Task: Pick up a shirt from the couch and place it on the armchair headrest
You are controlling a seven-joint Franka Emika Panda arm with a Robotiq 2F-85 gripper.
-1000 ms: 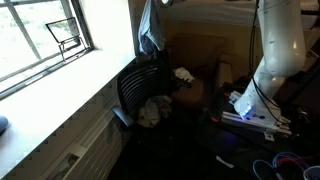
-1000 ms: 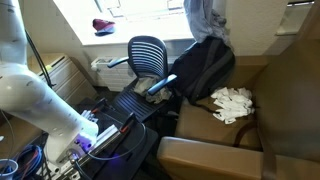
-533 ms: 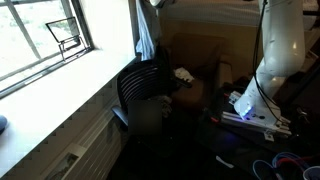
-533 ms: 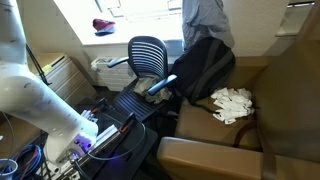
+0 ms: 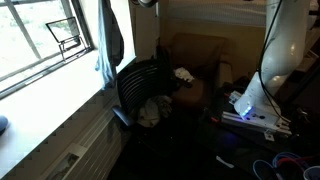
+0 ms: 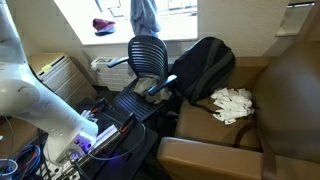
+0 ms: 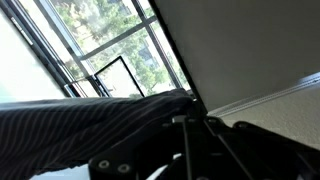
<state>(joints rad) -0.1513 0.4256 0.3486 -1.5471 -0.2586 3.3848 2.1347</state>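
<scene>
A blue-grey shirt (image 5: 108, 40) hangs from my gripper (image 5: 147, 3) at the top edge in an exterior view, in front of the window. It also shows in an exterior view (image 6: 145, 14), dangling just above the headrest of the dark mesh armchair (image 6: 148, 52), which also shows in an exterior view (image 5: 140, 88). In the wrist view the gripper (image 7: 193, 124) is shut on the dark striped shirt fabric (image 7: 70, 128). The brown couch (image 6: 262, 95) holds a white garment (image 6: 232, 103).
A black backpack (image 6: 205, 65) leans on the couch next to the armchair. The window sill (image 5: 60, 95) runs beside the chair. My arm's base (image 5: 255, 105) stands among cables on a dark table. A radiator (image 6: 60, 75) is under the window.
The gripper has carried the hanging shirt away from the couch and backpack toward the window, so it now hangs over the armchair's back.
</scene>
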